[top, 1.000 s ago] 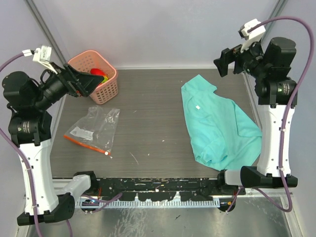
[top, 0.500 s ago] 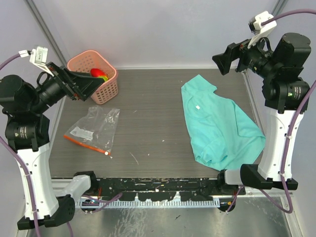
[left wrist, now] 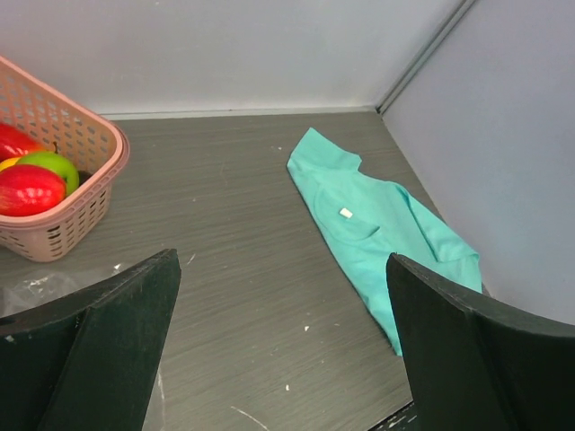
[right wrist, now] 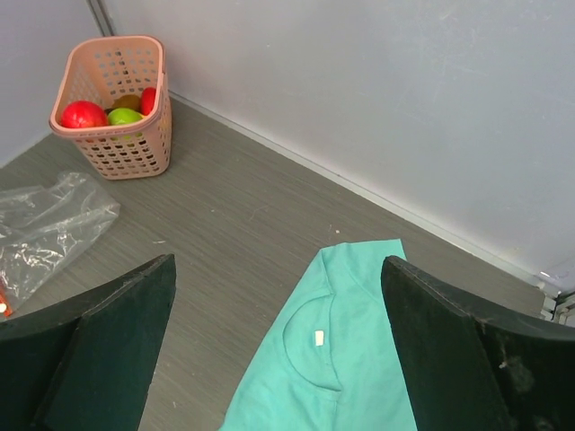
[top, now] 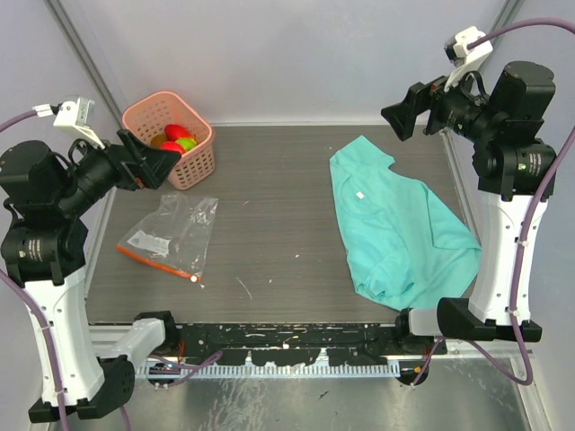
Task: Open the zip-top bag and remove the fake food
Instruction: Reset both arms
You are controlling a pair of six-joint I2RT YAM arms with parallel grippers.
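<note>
The zip-top bag (top: 171,232) lies flat on the table at the left, clear and crinkly, with its red-orange zip strip (top: 154,262) along the near edge and the white slider (top: 193,279) at the strip's right end. It also shows in the right wrist view (right wrist: 45,224). I see no food inside it. The fake food (top: 178,139), red, green and yellow pieces, sits in the pink basket (top: 193,166); it also shows in the left wrist view (left wrist: 31,178) and the right wrist view (right wrist: 85,115). My left gripper (top: 154,167) is open and empty, raised beside the basket. My right gripper (top: 402,112) is open and empty, high at the back right.
A teal cloth (top: 400,224) lies spread on the right half of the table, also seen in the left wrist view (left wrist: 377,224) and the right wrist view (right wrist: 332,359). Grey walls close the back and both sides. Small white specks dot the dark table (top: 269,197).
My left gripper has drawn back left and toward me, off the basket, uncovering the food in it. My right gripper has risen slightly. Bag and cloth have not moved.
</note>
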